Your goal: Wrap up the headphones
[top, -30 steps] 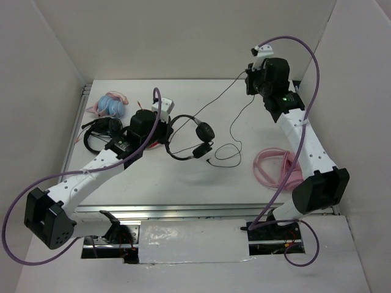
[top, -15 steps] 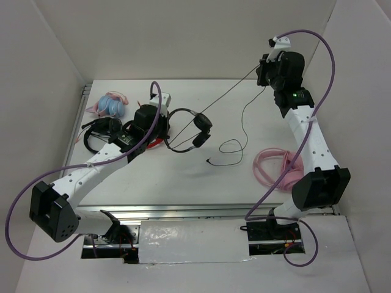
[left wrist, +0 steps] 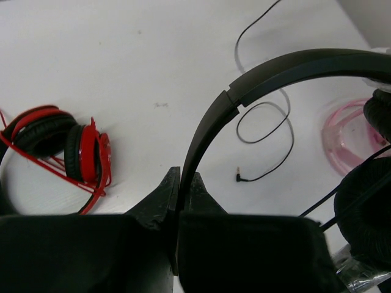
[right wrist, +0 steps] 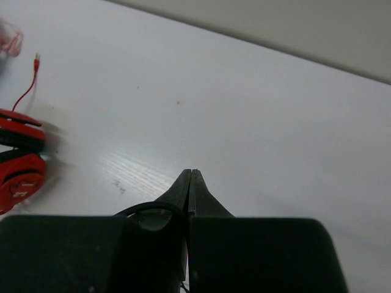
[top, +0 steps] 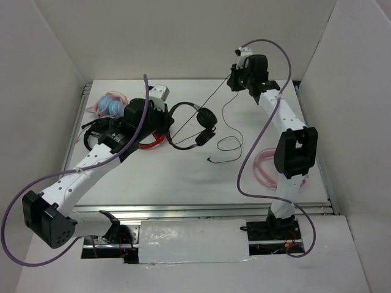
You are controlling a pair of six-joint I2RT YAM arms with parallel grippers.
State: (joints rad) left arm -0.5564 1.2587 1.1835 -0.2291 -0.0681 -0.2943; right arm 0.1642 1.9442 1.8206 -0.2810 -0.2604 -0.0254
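Wrapping begins: the left gripper (left wrist: 183,186) clamps its jaws on the headphones (left wrist: 275,70) headband. The right gripper (right wrist: 190,177) pinches the cable (top: 219,94), which next needs winding round.

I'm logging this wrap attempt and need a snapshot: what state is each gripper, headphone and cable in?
left gripper: shut on the headband
right gripper: shut on the cable
headphones: held up, not wrapped
cable: taut to right gripper, rest loose, plug on table
red-and-black headphones: lying on table, untouched
pink cord: coiled
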